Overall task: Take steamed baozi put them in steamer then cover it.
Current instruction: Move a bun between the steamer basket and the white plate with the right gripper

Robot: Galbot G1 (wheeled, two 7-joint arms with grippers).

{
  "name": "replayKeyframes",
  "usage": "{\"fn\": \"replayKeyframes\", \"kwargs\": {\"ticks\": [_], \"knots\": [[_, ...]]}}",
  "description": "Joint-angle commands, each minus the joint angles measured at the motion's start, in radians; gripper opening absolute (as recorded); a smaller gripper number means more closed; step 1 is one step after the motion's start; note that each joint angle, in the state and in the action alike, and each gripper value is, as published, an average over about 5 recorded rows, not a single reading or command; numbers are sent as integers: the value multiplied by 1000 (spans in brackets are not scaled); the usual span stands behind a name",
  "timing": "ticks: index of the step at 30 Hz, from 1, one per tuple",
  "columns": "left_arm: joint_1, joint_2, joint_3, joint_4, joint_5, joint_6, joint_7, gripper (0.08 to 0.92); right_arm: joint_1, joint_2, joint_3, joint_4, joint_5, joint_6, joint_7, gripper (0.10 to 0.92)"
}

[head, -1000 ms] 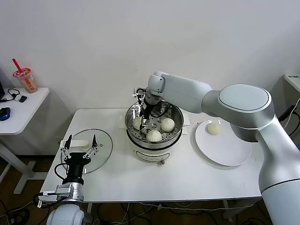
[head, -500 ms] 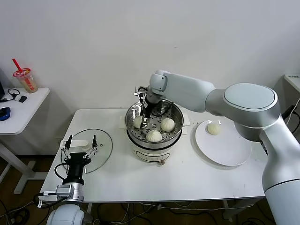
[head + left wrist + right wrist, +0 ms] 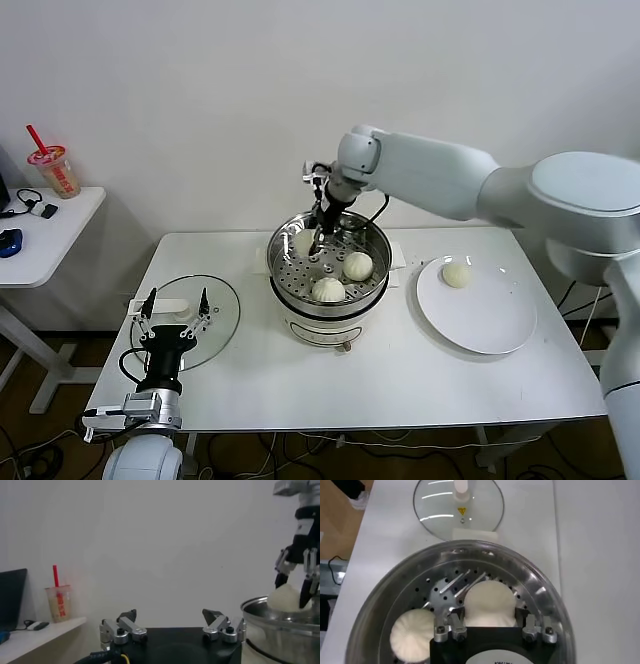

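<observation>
The steamer (image 3: 328, 275) stands near the middle of the white counter (image 3: 380, 375), on its white electric base. Two steamed baozi rest on the perforated tray inside it: one at the right (image 3: 357, 265) and one at the near side (image 3: 328, 290). A third is held above the far left side. A fourth baozi (image 3: 457, 274) lies on the far part of the flat white plate (image 3: 480, 320), to the right of the steamer.

The right tool (image 3: 322, 238) hangs over the far left part of the steamer, pointing down, directly above and beside the far-left baozi. In the right wrist view the fingers (image 3: 457, 625) stand on either side of that baozi (image 3: 487, 605). The jaws hold it clear of the tray.

The left tool (image 3: 176, 308) is parked at the left of the counter, over the near edge of the glass lid (image 3: 205, 310), which lies flat on the counter left of the steamer. Its jaws are spread wide and hold nothing.

A drink cup with a red straw (image 3: 55, 170) stands on a separate side table (image 3: 40, 235) farther left.
</observation>
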Motion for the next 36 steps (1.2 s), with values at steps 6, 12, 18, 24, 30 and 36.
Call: {"fn": "replayKeyframes", "kwargs": {"ticks": [6, 12, 18, 24, 30, 36], "knots": [[7, 8, 12, -8, 12, 6, 5, 823, 213, -387, -110, 264, 7, 7, -16, 662], [5, 2, 37, -23, 29, 20, -1, 823, 240, -522, -162, 279, -60, 29, -39, 662], [3, -6, 56, -32, 42, 30, -9, 823, 184, -635, -142, 272, -163, 36, -41, 662], [10, -7, 57, -36, 51, 30, -12, 823, 38, -699, -45, 265, -241, 36, -31, 662], [27, -6, 55, -48, 62, 28, -13, 823, -166, -704, 88, 237, -297, 35, -22, 662], [22, -7, 59, -40, 74, 27, -33, 823, -325, -647, 236, 167, -359, 42, -18, 665]]}}
